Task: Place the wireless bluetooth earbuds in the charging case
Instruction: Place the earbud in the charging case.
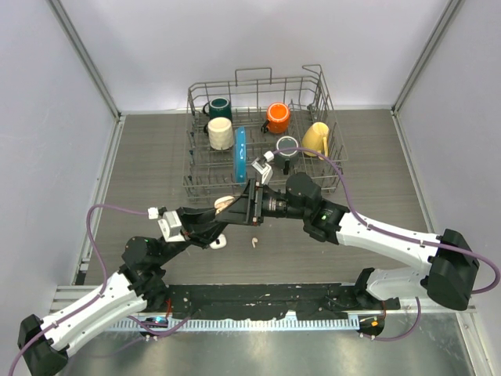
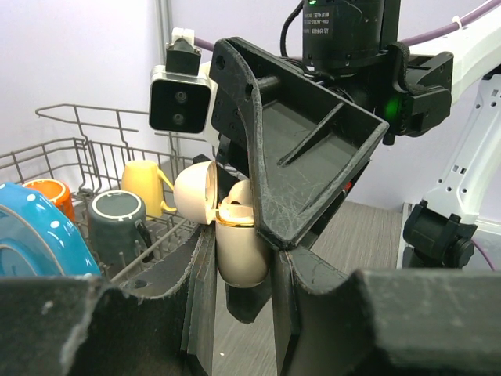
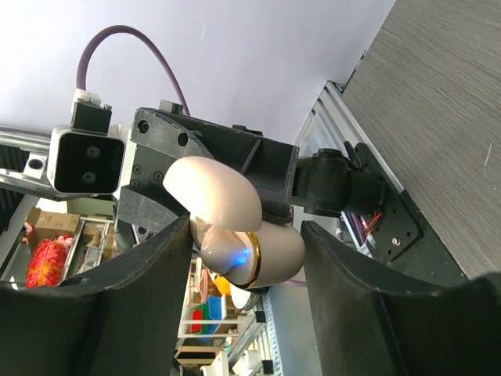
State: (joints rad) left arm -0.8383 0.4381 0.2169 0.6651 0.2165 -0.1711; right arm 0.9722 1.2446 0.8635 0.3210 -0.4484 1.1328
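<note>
Find one earbud (image 1: 220, 242) loose on the worktop (image 1: 149, 164), near its middle. Expect it tiny, light, hard and slick, likely to skid or flick out of a pinch. Take it across the bulb, softly, leaving the stem free. Cannot tell which way up it lies.

Find the case (image 3: 270, 252) raised clear of the worktop, just far of the earbud, lid hinged open, a blue light lit at the rim. Note the left gripper (image 2: 243, 262) closed tight on its lower shell. Note the right gripper (image 3: 246, 231) parted, one finger on each side of the case, with nothing seen in its hold. See a pale round form in the case mouth from the left wrist; cannot tell whether it is a bud.

Beyond, at the far side, find a rack (image 1: 190, 141) with mugs (image 1: 278, 117).
</note>
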